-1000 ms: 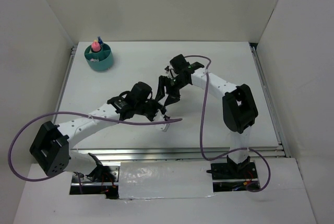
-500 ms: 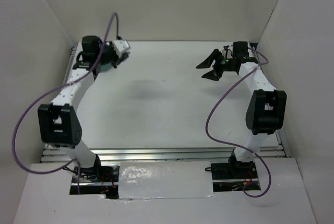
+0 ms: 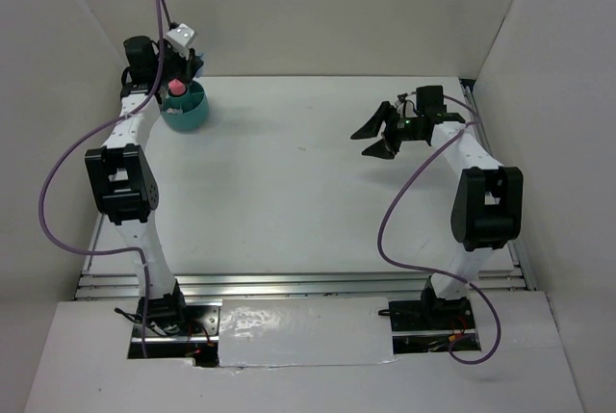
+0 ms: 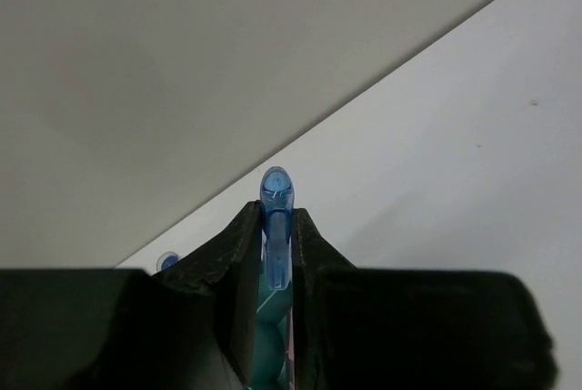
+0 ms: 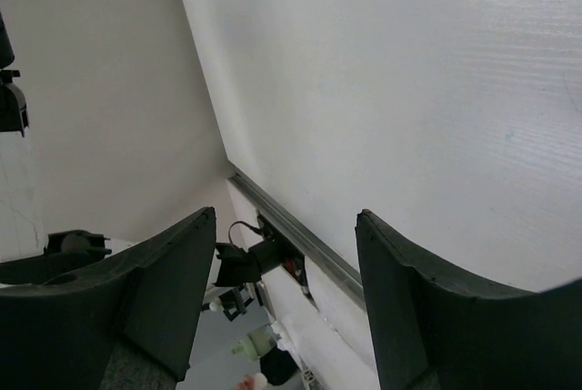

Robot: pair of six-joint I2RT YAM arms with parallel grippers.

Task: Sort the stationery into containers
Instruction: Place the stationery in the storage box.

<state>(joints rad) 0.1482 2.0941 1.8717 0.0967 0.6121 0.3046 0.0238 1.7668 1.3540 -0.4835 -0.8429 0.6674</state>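
Left gripper (image 4: 277,219) pinching blue piece (image 4: 275,190), hanging over teal tub (image 3: 193,116) at far-left corner. Right gripper (image 3: 377,137) hovering mid-air, jaws standing wide, holding nothing.

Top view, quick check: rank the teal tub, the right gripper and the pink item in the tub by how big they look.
1. Right gripper: biggest; the gripper hangs nearer the camera.
2. Teal tub: next.
3. Pink item: clearly smallest.

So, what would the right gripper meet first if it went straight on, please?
Likely the table: the right gripper points left and slightly down across it, and nothing else shows in its line, though depth is unclear.
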